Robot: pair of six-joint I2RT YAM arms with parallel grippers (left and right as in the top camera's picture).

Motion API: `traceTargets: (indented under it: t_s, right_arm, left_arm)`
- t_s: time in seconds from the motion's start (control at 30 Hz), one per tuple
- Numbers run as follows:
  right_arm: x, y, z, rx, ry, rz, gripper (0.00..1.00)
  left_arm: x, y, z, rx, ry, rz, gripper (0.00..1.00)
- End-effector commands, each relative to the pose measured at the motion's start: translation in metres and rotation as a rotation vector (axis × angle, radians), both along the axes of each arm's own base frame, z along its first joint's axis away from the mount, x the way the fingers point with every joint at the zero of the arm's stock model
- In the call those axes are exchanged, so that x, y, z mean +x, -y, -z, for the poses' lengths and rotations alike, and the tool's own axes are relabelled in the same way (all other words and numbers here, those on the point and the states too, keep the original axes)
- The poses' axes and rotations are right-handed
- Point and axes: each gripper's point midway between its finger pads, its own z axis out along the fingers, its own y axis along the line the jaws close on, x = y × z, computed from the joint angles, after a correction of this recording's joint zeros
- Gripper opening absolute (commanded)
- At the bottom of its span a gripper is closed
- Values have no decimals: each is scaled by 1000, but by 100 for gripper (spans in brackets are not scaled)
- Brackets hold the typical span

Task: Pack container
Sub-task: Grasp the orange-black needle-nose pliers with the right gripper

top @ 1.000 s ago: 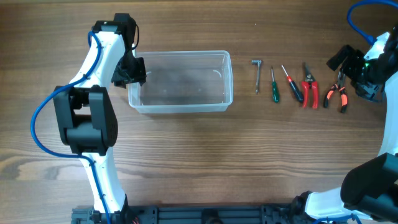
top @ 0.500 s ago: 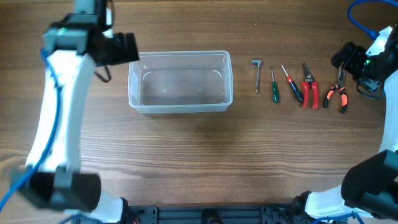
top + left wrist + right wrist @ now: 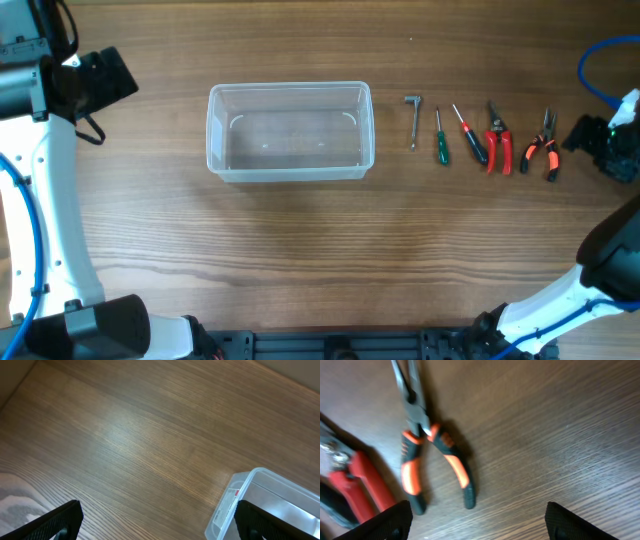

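I am seeing the left fingers [image 3: 59, 521] swinging up and away from the left end of the container [image 3: 290, 132], out toward the far left edge of the worktop [image 3: 300, 240]. The right fingers [image 3: 395, 520] are coming down just to the right of the orange-handled pliers [image 3: 544, 145] they were hovering near a second ago.

The container [image 3: 290, 88]: clear, colourless plastic tub, rect. w/ rounded corners & a rimmed top edge. Sits upright on the wood table [image 3: 300, 260], open side up, long sides running left-right. Pos.: a bit left of table ctr, slightly toward the far side. Empty; wood grain shows thru its floor, and the walls give faint pale glints. In the left wrist view only one rounded corner of the container [image 3: 280, 495] shows, lower right, w/ a white sticker [image 3: 227, 506] bearing red print on its short end wall.
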Motion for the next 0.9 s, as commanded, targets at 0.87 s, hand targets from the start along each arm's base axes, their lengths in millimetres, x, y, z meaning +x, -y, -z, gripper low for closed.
traceTargets:
  t_s: [0.87]
  right_arm:
    - [12,-19,80,-10,-157,-215,63]
  left_arm:
    - [0,-6,1,10,-3,-15,100]
